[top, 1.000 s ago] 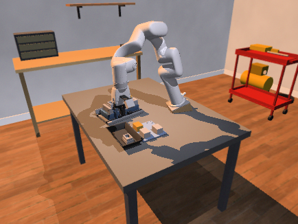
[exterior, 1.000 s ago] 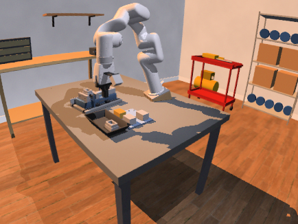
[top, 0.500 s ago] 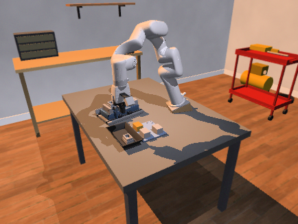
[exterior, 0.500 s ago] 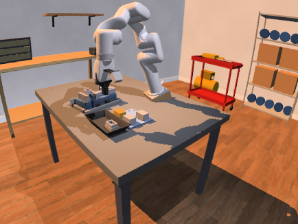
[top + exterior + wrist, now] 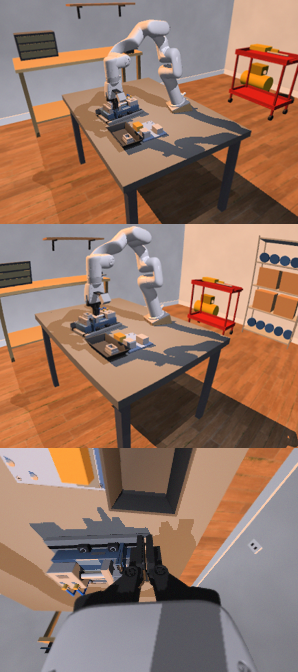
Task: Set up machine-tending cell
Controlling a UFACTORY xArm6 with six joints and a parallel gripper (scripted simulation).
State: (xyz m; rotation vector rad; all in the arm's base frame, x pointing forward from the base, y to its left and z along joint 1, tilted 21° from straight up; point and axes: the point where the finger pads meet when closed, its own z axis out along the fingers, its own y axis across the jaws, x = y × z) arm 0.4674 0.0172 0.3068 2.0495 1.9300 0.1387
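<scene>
My gripper [image 5: 145, 544] is shut with nothing between its fingers. It hangs just above one end of the blue-grey vise [image 5: 90, 562], which also shows in the top and exterior views [image 5: 119, 108] [image 5: 96, 322]. The dark outfeed tray lies in front of the vise, with one finished part [image 5: 128, 138] flat inside it, pocket up. The infeed plate [image 5: 152, 133] beside the tray carries a brass blank [image 5: 138, 126] and two aluminium blanks [image 5: 145, 132] [image 5: 157, 128]. In the wrist view the tray [image 5: 147, 478] and the brass blank [image 5: 74, 465] lie beyond the vise.
The arm's base [image 5: 178, 104] stands at the back right of the table. A workbench [image 5: 69, 58] stands against the wall behind, a red cart [image 5: 264, 80] to the right. The table's near edge lies in front of the tray.
</scene>
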